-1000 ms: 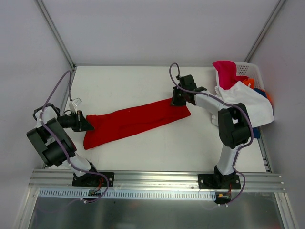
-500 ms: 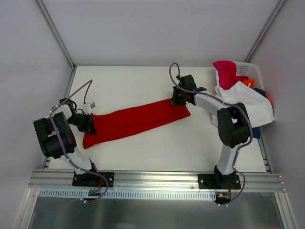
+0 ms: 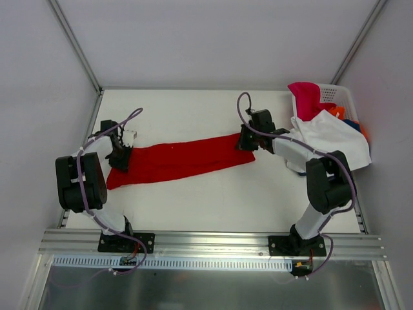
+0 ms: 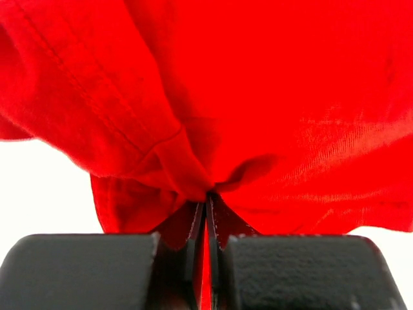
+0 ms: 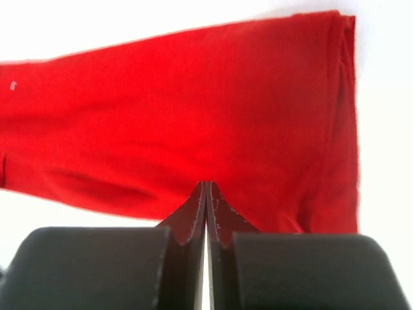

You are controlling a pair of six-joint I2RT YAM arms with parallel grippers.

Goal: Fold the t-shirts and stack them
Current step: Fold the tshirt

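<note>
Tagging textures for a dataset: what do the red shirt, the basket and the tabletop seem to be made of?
Red t-shirt: soft matte knit cloth, likely cotton jersey; a stitched seam and limp creases show in the left wrist view. Basket: white plastic, judging by its perforated moulded wall. Table: smooth matte white surface; its material cannot be told.

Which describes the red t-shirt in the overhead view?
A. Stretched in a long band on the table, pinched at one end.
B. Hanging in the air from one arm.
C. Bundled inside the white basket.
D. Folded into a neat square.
A: the red t-shirt lies as a long band across the table, with the left fingers shut on its left end and the right fingers shut but empty above its right end.
</note>
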